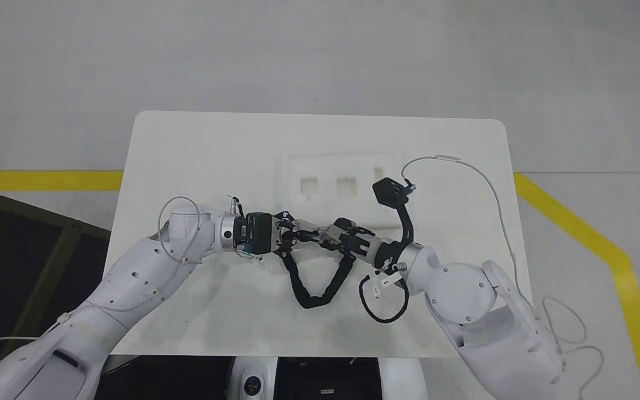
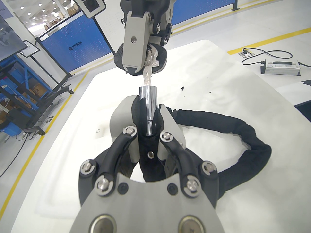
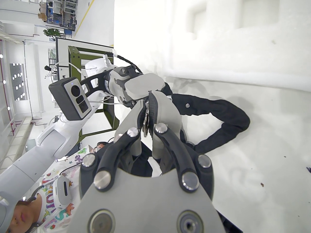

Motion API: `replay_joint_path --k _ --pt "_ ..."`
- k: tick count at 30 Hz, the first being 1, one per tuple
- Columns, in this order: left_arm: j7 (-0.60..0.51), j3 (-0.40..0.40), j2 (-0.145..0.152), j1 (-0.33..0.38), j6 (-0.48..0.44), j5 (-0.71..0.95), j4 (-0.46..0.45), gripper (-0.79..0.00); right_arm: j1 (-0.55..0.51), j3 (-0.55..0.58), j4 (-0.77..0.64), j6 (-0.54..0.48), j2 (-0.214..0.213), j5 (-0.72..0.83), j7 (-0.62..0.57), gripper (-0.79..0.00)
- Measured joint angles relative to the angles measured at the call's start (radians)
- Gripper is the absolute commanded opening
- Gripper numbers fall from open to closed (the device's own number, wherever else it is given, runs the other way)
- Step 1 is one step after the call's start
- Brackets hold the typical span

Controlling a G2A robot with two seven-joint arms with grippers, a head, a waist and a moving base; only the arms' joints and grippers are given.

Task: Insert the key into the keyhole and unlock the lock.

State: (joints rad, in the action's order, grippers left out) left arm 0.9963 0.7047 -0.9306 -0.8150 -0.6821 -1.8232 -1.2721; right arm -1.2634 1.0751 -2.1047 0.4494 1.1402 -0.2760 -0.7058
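One white table point(image 1: 200, 140) carries the whole scene, and two grippers meet near its middle. Leftmost is the left gripper point(image 1: 288, 238), its jaws clamped narrowly on the one lock point(image 1: 300, 262). The lock's chrome cylinder point(image 2: 148, 107) stands up between the padded fingers point(image 2: 121, 120) in the left wrist view. The lock's single black sleeved cable point(image 1: 320, 292) hangs from the cylinder above the table as one loop, toward the robot's side of the two grippers. Next to the right comes the one key point(image 2: 147, 75), silver and in line with the cylinder. Its blade tip is at the cylinder's open end, and how deep it sits cannot be told. The right gripper point(image 1: 335, 234) pinches the key's head, its jaws nearly closed on it. The key's metal edge point(image 3: 145, 122) shows between the pads in the right wrist view. Beyond both grippers, toward the table's far edge, lies one white foam tray point(image 1: 345, 160) with three square pockets side by side. Two small dark specks point(image 2: 182, 88) lie on the table near the cable.
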Motion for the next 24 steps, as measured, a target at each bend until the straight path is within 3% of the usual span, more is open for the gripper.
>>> replay_joint_path --k 13,14,15,18,21,24 --pt "0.000 0.000 0.000 0.000 0.000 0.000 0.000 -0.785 -0.030 0.064 -0.064 0.006 -0.011 0.043 -0.069 0.000" --pt "0.000 0.000 0.000 0.000 0.000 0.000 0.000 -0.785 -0.034 0.071 -0.068 0.007 -0.012 0.045 -0.079 -0.332" --pt "0.000 0.000 0.000 0.000 0.000 0.000 0.000 -0.785 -0.040 0.080 -0.072 0.006 -0.014 0.050 -0.090 -0.437" --pt "0.000 0.000 0.000 0.000 0.000 0.000 0.000 -0.785 -0.051 0.097 -0.077 0.001 -0.019 0.056 -0.115 -0.637" --pt "0.000 0.000 0.000 0.000 0.000 0.000 0.000 -0.785 -0.055 0.106 -0.075 -0.006 -0.022 0.059 -0.133 -0.776" --pt "0.000 0.000 0.000 0.000 0.000 0.000 0.000 -0.785 -0.054 0.109 -0.069 -0.012 -0.024 0.062 -0.140 -0.785"
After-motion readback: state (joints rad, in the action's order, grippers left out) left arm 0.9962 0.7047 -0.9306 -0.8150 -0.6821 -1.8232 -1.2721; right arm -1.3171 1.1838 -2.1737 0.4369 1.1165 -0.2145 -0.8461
